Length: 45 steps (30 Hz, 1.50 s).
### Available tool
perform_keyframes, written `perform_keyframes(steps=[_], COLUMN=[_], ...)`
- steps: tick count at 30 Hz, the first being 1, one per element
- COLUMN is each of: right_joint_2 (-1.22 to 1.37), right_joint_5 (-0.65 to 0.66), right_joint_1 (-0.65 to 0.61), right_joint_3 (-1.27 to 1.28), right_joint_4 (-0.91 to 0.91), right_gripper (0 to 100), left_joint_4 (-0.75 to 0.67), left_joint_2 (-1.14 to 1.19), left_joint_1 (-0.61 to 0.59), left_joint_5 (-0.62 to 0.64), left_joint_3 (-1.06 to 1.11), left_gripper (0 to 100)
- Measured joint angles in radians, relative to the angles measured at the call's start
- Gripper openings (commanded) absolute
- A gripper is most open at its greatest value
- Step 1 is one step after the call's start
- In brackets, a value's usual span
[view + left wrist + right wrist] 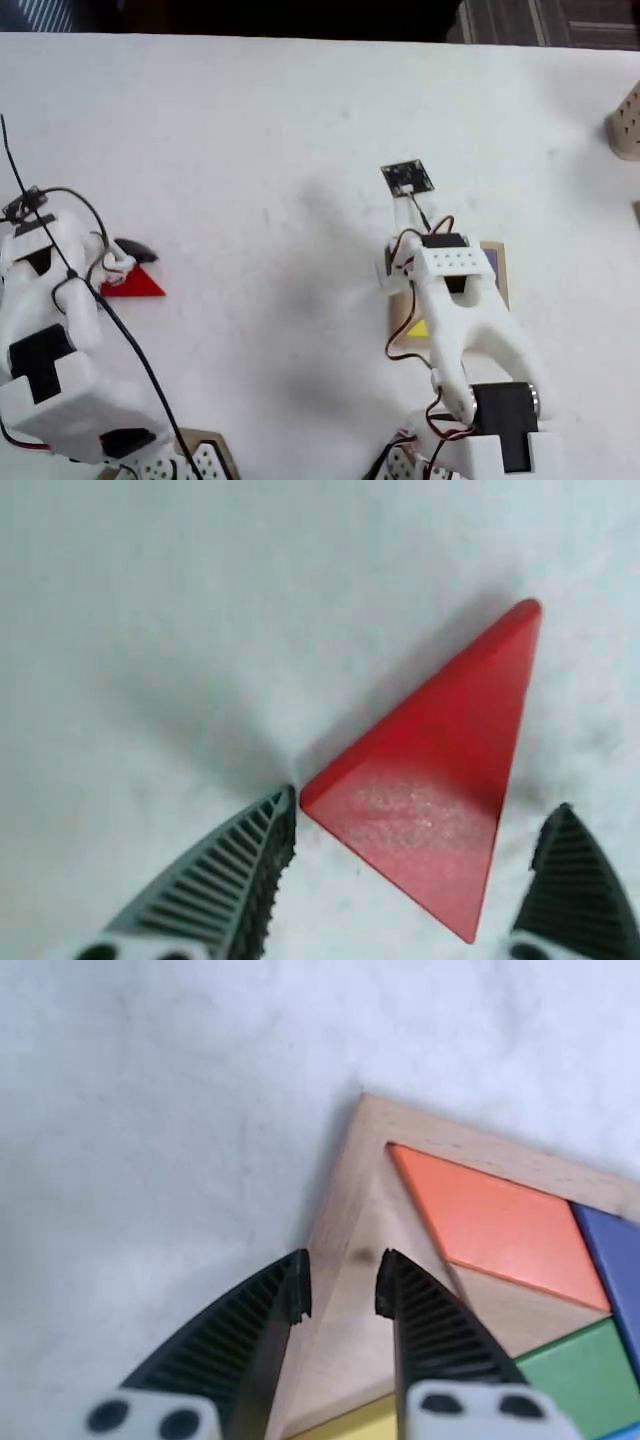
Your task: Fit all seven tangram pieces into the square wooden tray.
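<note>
We found the left hand (pixel 425 810) spread, its fingers (pixel 230 880) flanking the flat red triangular piece (pixel 440 770) lying on the white counter (pixel 150 600). The right hand (pixel 342 1278), narrowly parted and pinching nothing, hung over a corner of the square wooden tray (pixel 345 1160), which held an orange piece (pixel 490 1225).

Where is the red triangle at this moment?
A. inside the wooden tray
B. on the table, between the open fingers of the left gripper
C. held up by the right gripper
B: the red triangle lies flat on the table between the spread fingers of the left gripper.
</note>
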Motion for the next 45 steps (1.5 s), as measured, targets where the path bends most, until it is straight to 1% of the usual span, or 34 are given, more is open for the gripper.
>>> perform_keyframes(steps=[2,3,6,9,18,24,29,31,34,36,42,45], right_joint_2=[0.000,0.000,0.000,0.000,0.000,0.000,0.000,0.000,0.000,0.000,0.000,0.000], right_joint_5=[0.000,0.000,0.000,0.000,0.000,0.000,0.000,0.000,0.000,0.000,0.000,0.000], right_joint_1=[0.000,0.000,0.000,0.000,-0.011,-0.014,-0.014,-0.014,-0.014,-0.014,-0.014,-0.014], right_joint_3=[0.000,0.000,0.000,0.000,0.000,0.002,0.002,0.002,0.002,0.002,0.002,0.002], right_joint_4=[0.000,0.000,0.000,0.000,0.000,-0.009,-0.009,-0.009,-0.009,-0.009,-0.009,-0.009], right_gripper=[11.2,11.2,11.2,11.2,11.2,11.2,11.2,11.2,11.2,11.2,11.2,11.2], left_joint_4=[-0.009,-0.014,-0.029,-0.034,-0.038,-0.041,-0.109,-0.138,-0.155,-0.160,-0.161,-0.161], left_joint_2=[0.000,-0.002,0.002,0.008,0.009,-0.106,-0.124,-0.126,-0.124,-0.107,-0.006,0.063], left_joint_1=[0.000,0.000,0.000,0.002,-0.011,-0.055,-0.054,-0.054,-0.054,-0.054,-0.054,-0.057], left_joint_5=[-0.034,-0.055,-0.110,-0.117,-0.117,-0.103,-0.147,-0.175,-0.201,-0.209,-0.229,-0.253], left_joint_3=[0.000,0.000,-0.028,-0.037,-0.048,-0.051,-0.031,-0.031,-0.031,-0.031,-0.035,-0.089], left_gripper=[11,10,18,24,25,25,26,29,38,40,36,37])
